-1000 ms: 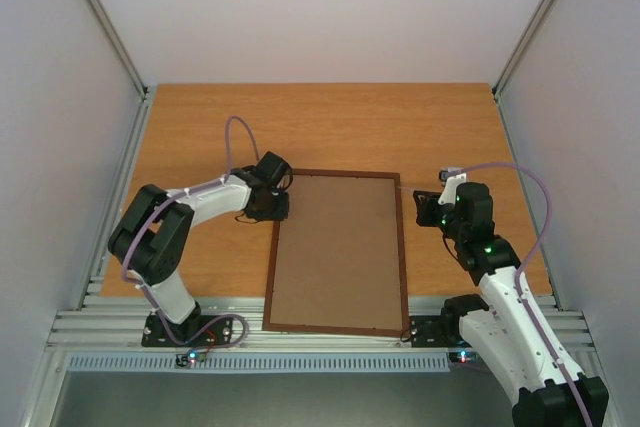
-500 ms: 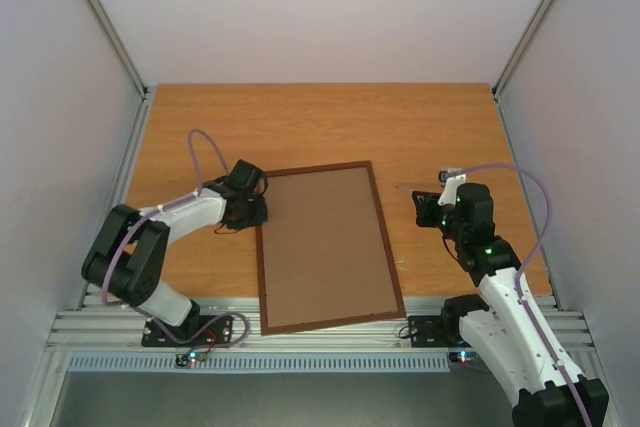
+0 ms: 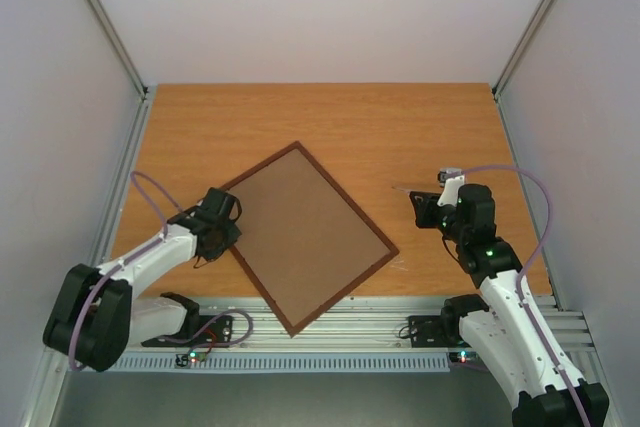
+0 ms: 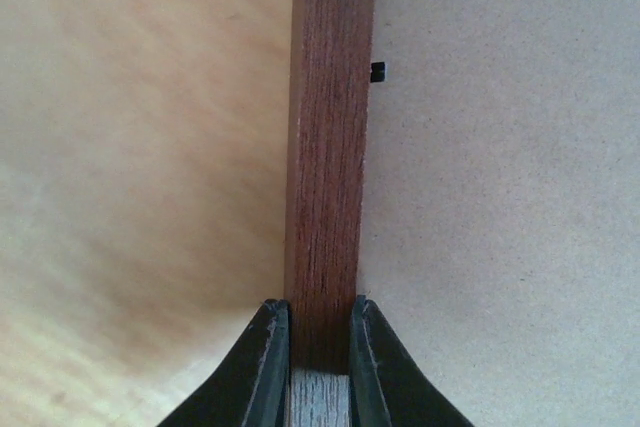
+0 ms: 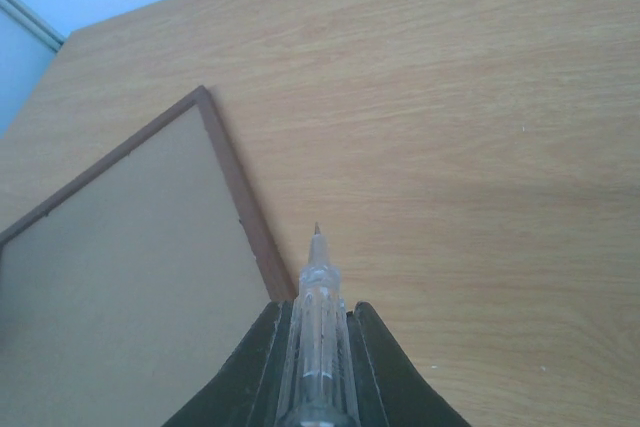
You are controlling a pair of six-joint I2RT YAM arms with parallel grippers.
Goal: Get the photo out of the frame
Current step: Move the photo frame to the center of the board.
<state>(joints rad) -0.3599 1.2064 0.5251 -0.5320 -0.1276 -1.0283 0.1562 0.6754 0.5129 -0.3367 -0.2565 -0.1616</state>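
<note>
Lying back-up and askew on the table (image 3: 400,127), the frame (image 3: 310,237) seems light, rigid and apt to slide, best held by its thin wooden rail, where the left end effector (image 4: 320,319) pinches it, while the right end effector (image 5: 318,319) clamps a clear pointed tool (image 5: 315,282) and the photo is hidden under the hardboard back (image 4: 500,247).

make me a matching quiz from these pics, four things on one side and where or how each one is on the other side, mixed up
Things
1. frame
2. left gripper
3. right gripper
4. small black tab

States or places
A. holds a clear pointed tool
B. lies back up, diagonal on the table
C. sits on the hardboard back, right beside the wooden rail
D. clamped across the wooden rail

Pairs: 1-B, 2-D, 3-A, 4-C
</note>
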